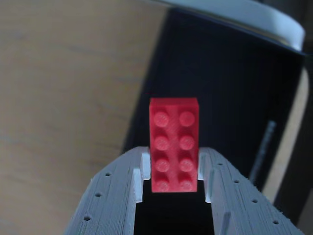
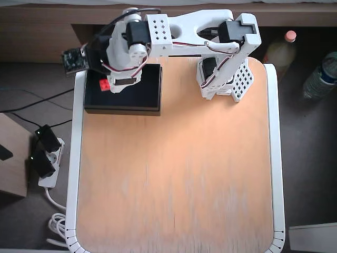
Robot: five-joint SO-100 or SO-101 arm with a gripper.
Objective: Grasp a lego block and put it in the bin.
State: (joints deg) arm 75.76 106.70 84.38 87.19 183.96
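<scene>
Grey ridged plastic gripper (image 1: 174,178) clamps the near end of a small bright red studded plastic lego block (image 1: 174,149), long axis pointing away, hanging above the shallow black rectangular bin (image 2: 142,97) at the table's far left.

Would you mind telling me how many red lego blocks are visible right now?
1. The lego block is held between the fingers of the gripper, above the bin at the table's far left corner in the overhead view. None elsewhere.
</scene>
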